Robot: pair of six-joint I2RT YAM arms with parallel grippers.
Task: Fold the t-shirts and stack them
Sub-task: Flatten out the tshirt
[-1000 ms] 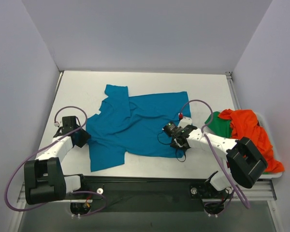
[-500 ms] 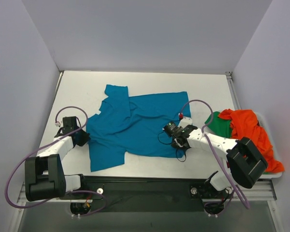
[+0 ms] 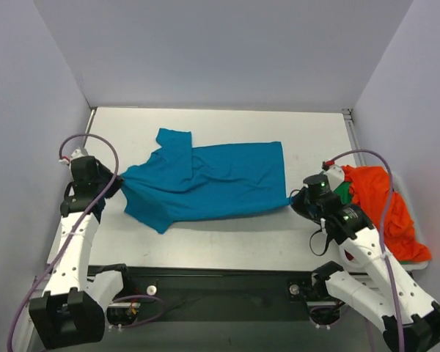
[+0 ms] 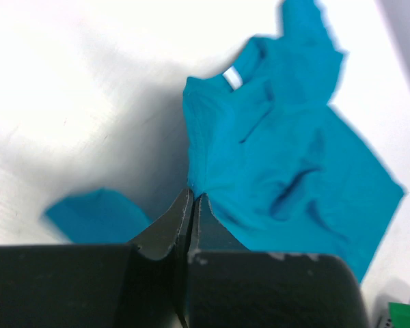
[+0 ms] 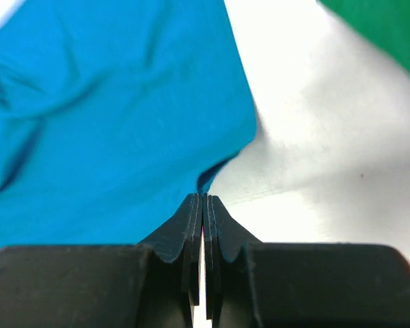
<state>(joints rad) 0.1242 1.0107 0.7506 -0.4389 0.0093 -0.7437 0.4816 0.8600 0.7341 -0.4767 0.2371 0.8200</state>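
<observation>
- Gripping the teal t-shirt (image 3: 213,183) at both ends: my left pincer (image 4: 191,198) is clamped tight on a bunched point of cloth at the shirt's left end, and my right pincer (image 5: 203,199) is clamped on the near right corner of its hem.
- Position: the shirt lies across the middle of the desk (image 3: 227,125), drawn out from near the left edge toward the right edge, with one sleeve pointing at the far edge.
- Orange-red t-shirt (image 3: 385,209) and green t-shirt (image 3: 342,192) are heaped together at the right edge, near my right pincer, not yet folded.
- Handling (judgement): thin, light, limp cloth with no stiffness. It sags and creases wherever unsupported, and wrinkles run across the body. Each pinch takes only a tip of fabric, so a sharp tug may pull it free.
- Where to hold (judgement): hem corners and shoulder seams, where doubled cloth gives more bite. Both holds should sit level so the fold line falls straight.
</observation>
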